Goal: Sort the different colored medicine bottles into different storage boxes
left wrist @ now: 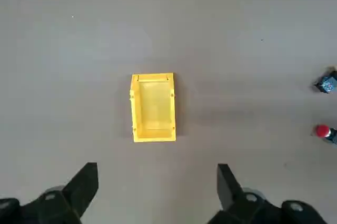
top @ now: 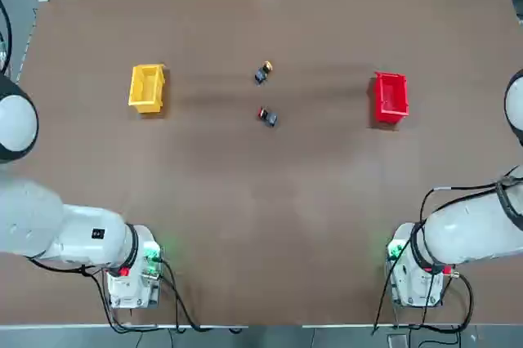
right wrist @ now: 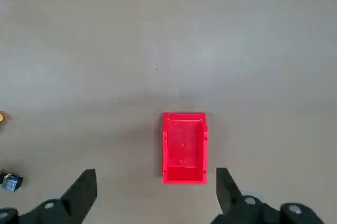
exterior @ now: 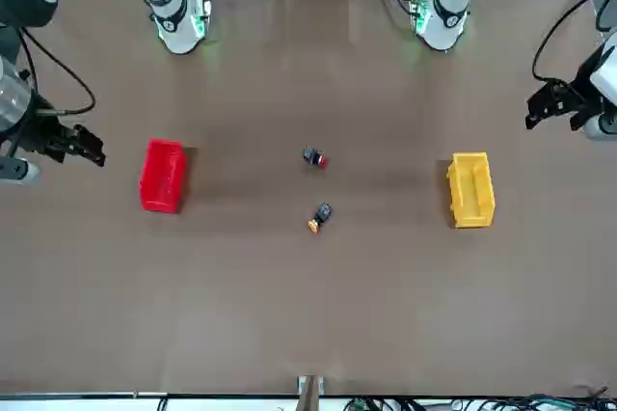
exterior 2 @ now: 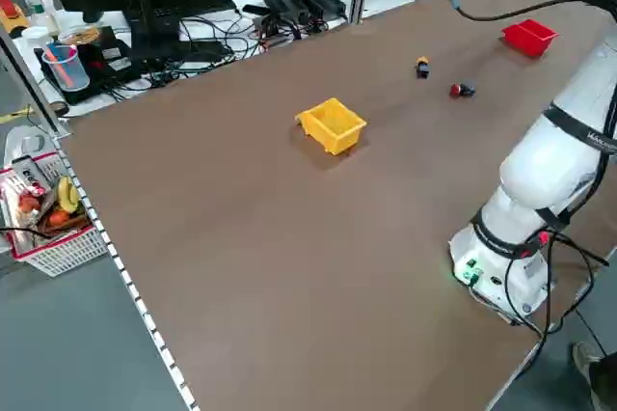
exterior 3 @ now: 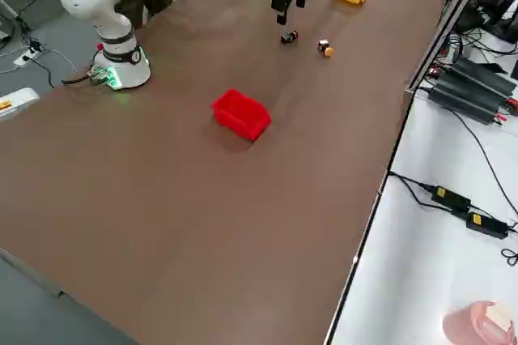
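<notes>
The yellow storage box [top: 147,87] sits on the table's left side and the red storage box [top: 390,97] on its right. Between them lie two tiny dark bottles, apart from each other: the yellow-capped bottle [top: 263,72] farther from the bases, the red-capped bottle [top: 267,116] nearer. My left gripper [left wrist: 157,184] hangs open high above the table, outside the yellow box [left wrist: 152,107]. Held high in the same way, my right gripper [right wrist: 155,190] is open outside the red box [right wrist: 184,148]. Neither gripper holds anything.
Both arm bases [top: 135,270] stand at the table's near edge. Cables and power adapters [exterior 2: 289,1] lie on a white bench past the far edge. A basket of items [exterior 2: 43,218] stands off the table's left side.
</notes>
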You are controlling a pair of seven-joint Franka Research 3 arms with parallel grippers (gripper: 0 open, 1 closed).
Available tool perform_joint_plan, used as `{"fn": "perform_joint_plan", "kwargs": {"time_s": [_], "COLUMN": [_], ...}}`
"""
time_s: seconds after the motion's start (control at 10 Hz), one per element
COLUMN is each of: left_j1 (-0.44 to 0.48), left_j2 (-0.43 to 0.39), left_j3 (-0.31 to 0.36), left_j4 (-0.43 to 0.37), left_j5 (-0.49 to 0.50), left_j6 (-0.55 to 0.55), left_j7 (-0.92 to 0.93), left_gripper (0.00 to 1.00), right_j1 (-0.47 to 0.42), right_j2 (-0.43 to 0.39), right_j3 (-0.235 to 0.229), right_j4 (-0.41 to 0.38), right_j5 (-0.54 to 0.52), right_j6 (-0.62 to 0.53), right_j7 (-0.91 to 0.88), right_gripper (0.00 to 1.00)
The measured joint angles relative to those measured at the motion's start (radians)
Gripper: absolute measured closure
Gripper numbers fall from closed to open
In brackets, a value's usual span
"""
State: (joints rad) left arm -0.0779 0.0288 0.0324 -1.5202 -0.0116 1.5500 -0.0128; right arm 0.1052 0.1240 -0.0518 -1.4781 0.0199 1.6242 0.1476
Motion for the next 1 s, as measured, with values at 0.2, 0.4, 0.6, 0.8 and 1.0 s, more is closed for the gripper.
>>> {"fn": "perform_joint_plan", "kwargs": {"time_s": [0.2, 0.4, 0.6, 0.8, 1.0], "left_j1": [-0.003, -0.025, -0.058, -0.061, -0.07], "left_j2": [0.0, 0.005, 0.039, 0.078, 0.131], "left_j3": [-0.001, -0.006, -0.029, -0.094, -0.171], "left_j4": [0.0, 0.0, 0.0, 0.0, 0.0], "left_j5": [0.0, 0.0, -0.002, -0.007, -0.007], "left_j6": [0.0, 0.004, 0.05, 0.098, 0.161], "left_j7": [0.0, 0.0, -0.025, -0.165, -0.248], "left_gripper": [0.0, 0.0, 0.0, 0.0, 0.0], "right_j1": [0.0, 0.0, 0.003, 0.038, 0.096], "right_j2": [0.0, 0.0, 0.0, 0.001, 0.006], "right_j3": [0.0, 0.0, 0.001, 0.003, 0.005], "right_j4": [0.0, 0.0, 0.0, -0.01, -0.032], "right_j5": [0.0, 0.0, 0.001, 0.002, 0.003], "right_j6": [0.001, 0.001, 0.0, -0.001, 0.014], "right_j7": [0.0, 0.0, -0.009, -0.062, -0.149], "right_gripper": [0.0, 0.0, 0.0, 0.0, 0.0]}}
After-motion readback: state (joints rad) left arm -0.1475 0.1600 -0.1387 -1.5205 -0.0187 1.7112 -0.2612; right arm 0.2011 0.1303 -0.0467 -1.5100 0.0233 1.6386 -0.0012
